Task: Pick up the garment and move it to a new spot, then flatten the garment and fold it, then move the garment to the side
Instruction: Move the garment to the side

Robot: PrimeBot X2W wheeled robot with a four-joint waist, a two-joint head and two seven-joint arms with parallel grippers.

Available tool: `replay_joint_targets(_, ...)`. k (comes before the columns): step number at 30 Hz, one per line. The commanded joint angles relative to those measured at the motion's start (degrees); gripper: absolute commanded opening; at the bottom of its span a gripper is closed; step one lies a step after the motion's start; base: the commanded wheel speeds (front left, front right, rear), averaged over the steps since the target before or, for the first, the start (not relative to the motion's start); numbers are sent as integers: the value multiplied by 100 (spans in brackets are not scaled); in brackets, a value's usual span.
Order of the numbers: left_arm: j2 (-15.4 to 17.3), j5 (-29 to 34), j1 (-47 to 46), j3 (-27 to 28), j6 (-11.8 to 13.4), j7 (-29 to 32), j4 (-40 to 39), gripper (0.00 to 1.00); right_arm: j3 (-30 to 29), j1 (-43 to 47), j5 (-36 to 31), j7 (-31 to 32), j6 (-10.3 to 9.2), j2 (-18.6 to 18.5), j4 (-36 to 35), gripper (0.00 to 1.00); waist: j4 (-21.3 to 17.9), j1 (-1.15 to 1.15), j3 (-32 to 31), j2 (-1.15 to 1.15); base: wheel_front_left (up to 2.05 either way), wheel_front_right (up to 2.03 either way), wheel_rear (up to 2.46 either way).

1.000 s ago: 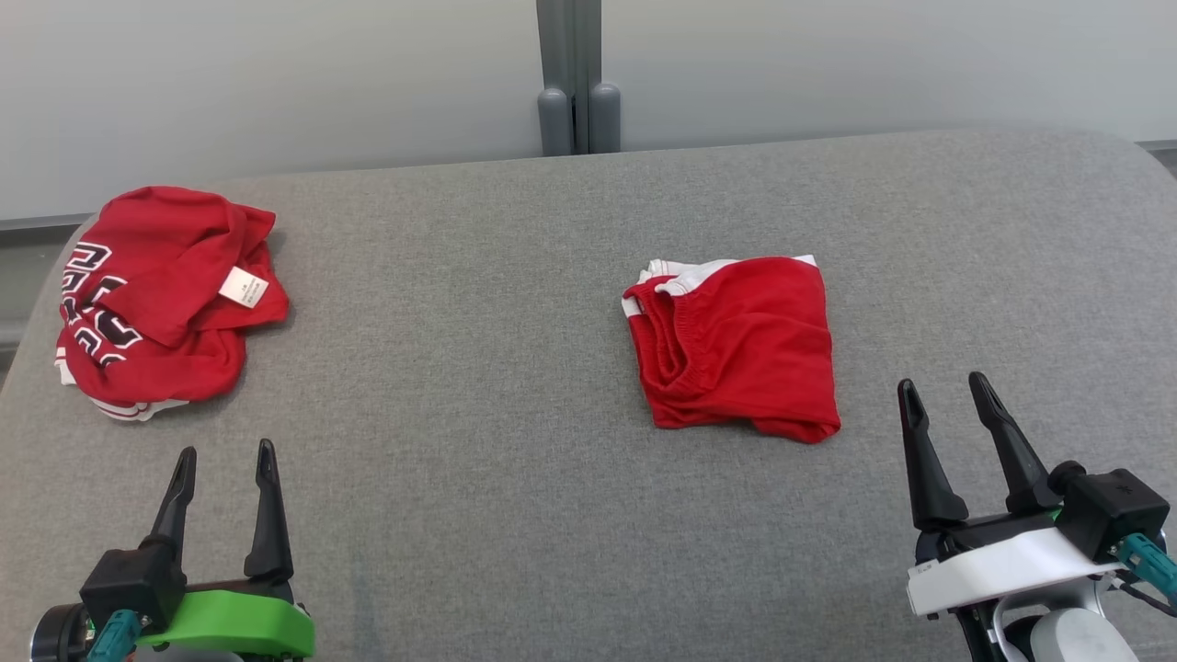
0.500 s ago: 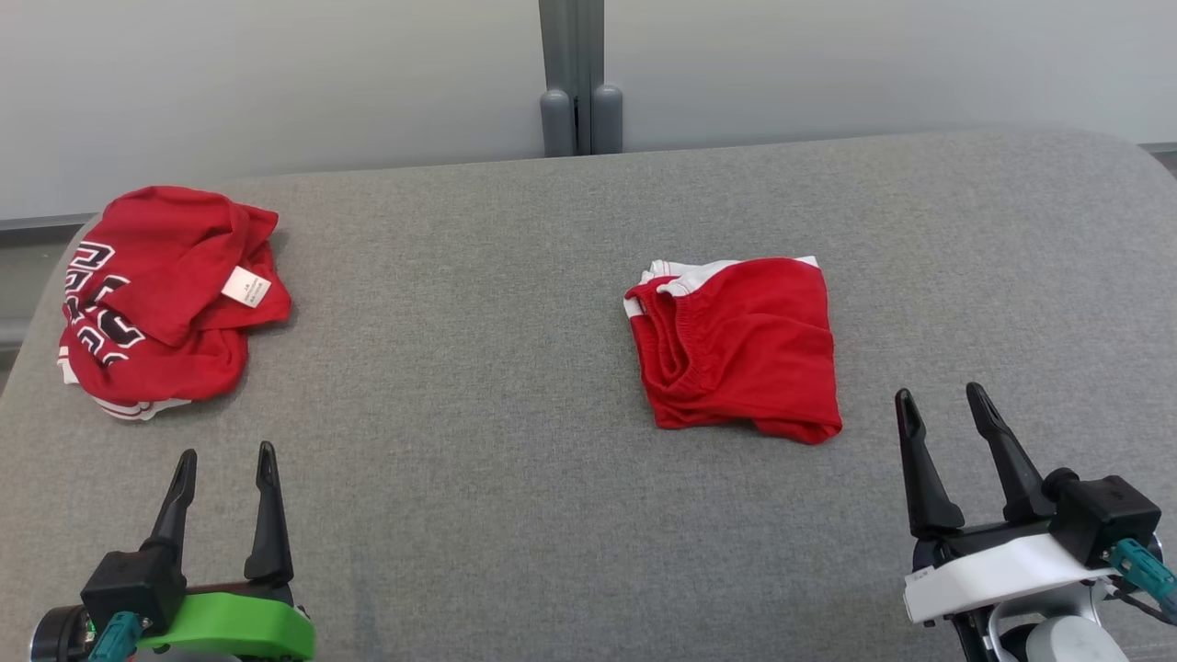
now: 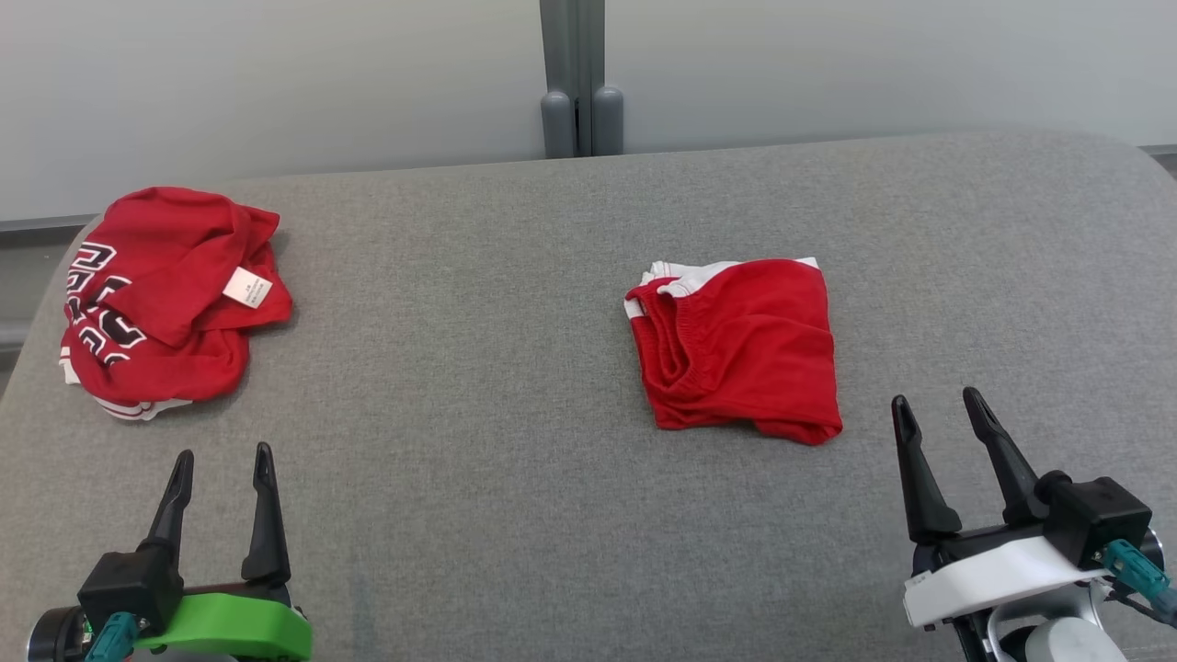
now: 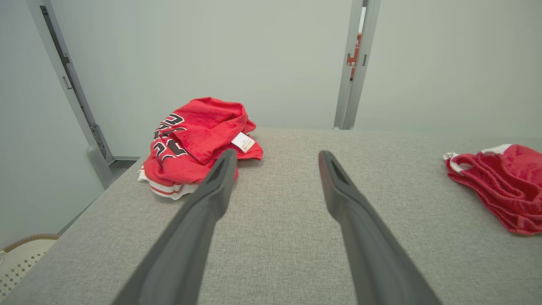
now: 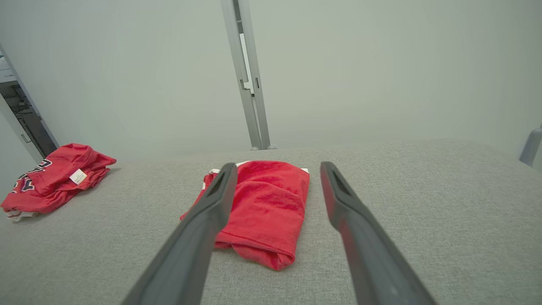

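Note:
A crumpled red garment with black-and-white lettering and a white tag lies at the far left of the grey surface; the left wrist view has it just beyond the left finger. A second red garment with white trim and an elastic waistband lies folded right of centre, and the right wrist view looks straight at it. My left gripper stands open and empty near the front left. My right gripper is open and empty, just right of the folded garment's near corner.
The grey padded surface ends at a pale wall with a grey vertical post behind its middle. Its left corner rounds off near the crumpled garment. A pale woven basket sits low off the left edge.
My right gripper has drawn back slightly toward the near edge, still open. The left gripper has stayed where it was. Both garments lie as before.

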Motion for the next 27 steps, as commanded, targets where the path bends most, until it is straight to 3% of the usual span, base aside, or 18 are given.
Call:
replay_joint_targets(1, 37, 4, 77, 23, -7, 0, 7, 100, -1, -58, -27, 17, 0, -63, 34, 100, 8, 0, 9, 0, 0, 0, 0)
replay_joint_targets(12, 33, -29, -235, -4, -7, 0, -44, 100, 336, -1479, -103, 336, 0, -499, 551, 100, 67, 0, 366, 0, 0, 0, 0)
replay_joint_targets(19, -38, -75, -498, -120, -8, 0, -63, 100, 434, -2467, -236, 664, 0, -680, 1552, 100, 262, 0, 782, 0, 0, 0, 0)
replay_joint_targets(27, -104, -135, -861, -269, -11, 0, 15, 100, 293, -3131, -202, 703, 0, -560, 3018, 100, 466, 0, 1255, 0, 0, 0, 0)
